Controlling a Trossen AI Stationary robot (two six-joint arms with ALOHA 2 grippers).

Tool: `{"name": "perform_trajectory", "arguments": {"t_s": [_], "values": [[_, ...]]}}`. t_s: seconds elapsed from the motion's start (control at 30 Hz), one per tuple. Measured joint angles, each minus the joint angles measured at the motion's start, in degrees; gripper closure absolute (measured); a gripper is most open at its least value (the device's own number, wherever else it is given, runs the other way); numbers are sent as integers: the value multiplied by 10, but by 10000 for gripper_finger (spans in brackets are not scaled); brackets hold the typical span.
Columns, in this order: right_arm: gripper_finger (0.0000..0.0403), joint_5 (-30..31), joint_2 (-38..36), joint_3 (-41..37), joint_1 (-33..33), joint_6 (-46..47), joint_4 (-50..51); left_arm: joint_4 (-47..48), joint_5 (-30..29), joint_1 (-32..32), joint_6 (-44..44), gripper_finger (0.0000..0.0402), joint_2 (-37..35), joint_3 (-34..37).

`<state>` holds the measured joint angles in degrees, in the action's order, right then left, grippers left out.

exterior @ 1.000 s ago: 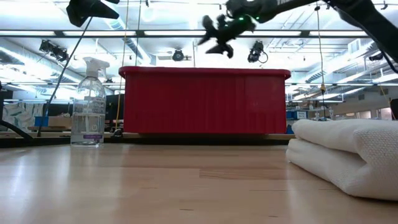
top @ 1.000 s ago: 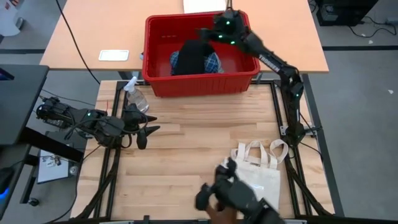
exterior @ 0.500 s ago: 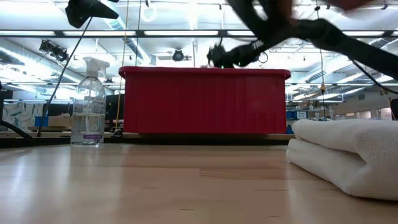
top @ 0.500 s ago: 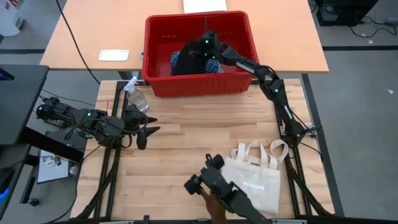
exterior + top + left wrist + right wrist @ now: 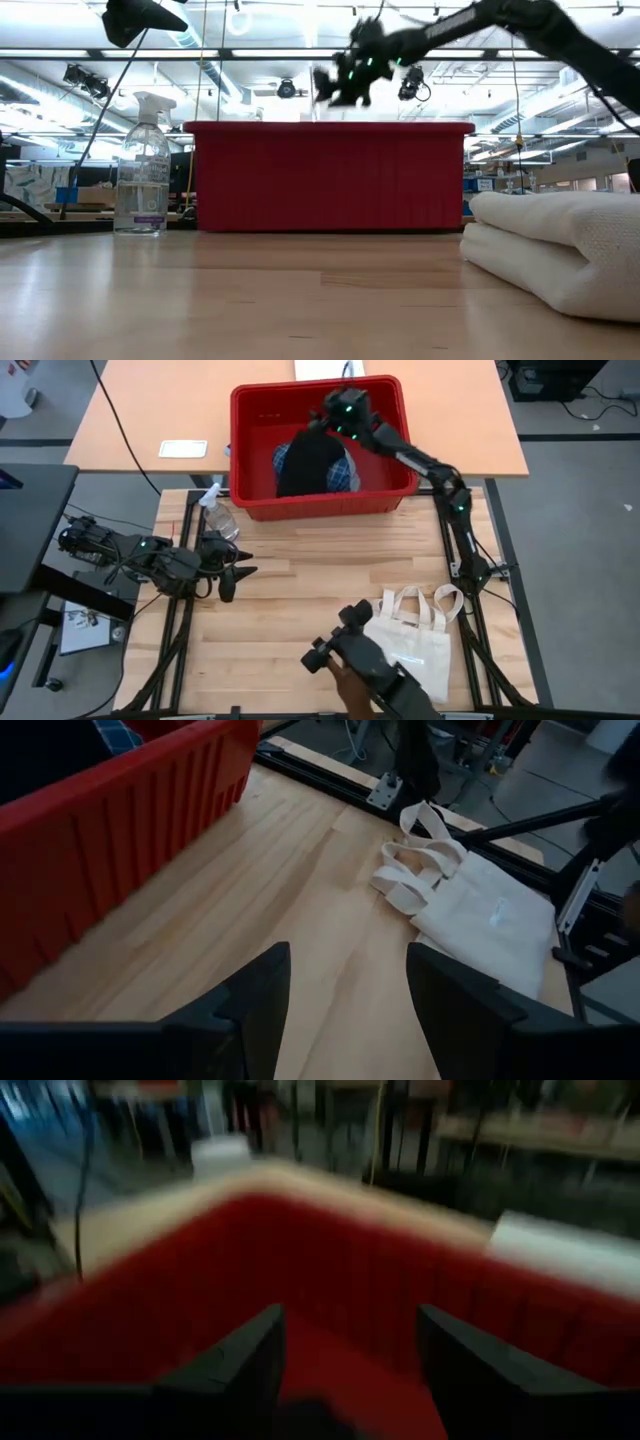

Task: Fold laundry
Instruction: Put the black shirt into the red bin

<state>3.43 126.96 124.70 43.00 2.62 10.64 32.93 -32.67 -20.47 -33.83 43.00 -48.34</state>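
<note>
A black garment (image 5: 305, 460) lies heaped in the red bin (image 5: 320, 508) at the table's far edge. A blue-and-white plaid garment (image 5: 345, 472) shows beside and under it. A grey garment shows at the heap's right side. My right gripper (image 5: 328, 418) hangs open over the bin's far part, just above the black garment's far end. In the low view the right gripper (image 5: 330, 88) stands clear above the bin's rim. Its wrist view is blurred and shows its fingers apart (image 5: 345, 1370) before the bin's inner wall (image 5: 330, 1270). My left gripper (image 5: 235, 568) waits open above the table's left side.
A clear spray bottle (image 5: 218, 512) stands left of the bin. The cream tote bag (image 5: 415, 645) lies flat at the table's near right. At the near edge a person's hand holds a dark device (image 5: 345, 652) beside the tote. Bare wood lies in the table's middle.
My right gripper came down a little toward the black garment. The bin has shifted slightly toward the near edge. The dark device at the near edge moved a little toward the left.
</note>
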Motion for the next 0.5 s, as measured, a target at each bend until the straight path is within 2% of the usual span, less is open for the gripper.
{"name": "perform_trajectory", "arguments": {"t_s": [0.27,0.5], "values": [[174,-21,-44,-1,-11,-61,11,0,0,0,4,196,0,0],[174,-15,27,-1,-30,-92,135,-1,0,0,1,196,0,0]]}}
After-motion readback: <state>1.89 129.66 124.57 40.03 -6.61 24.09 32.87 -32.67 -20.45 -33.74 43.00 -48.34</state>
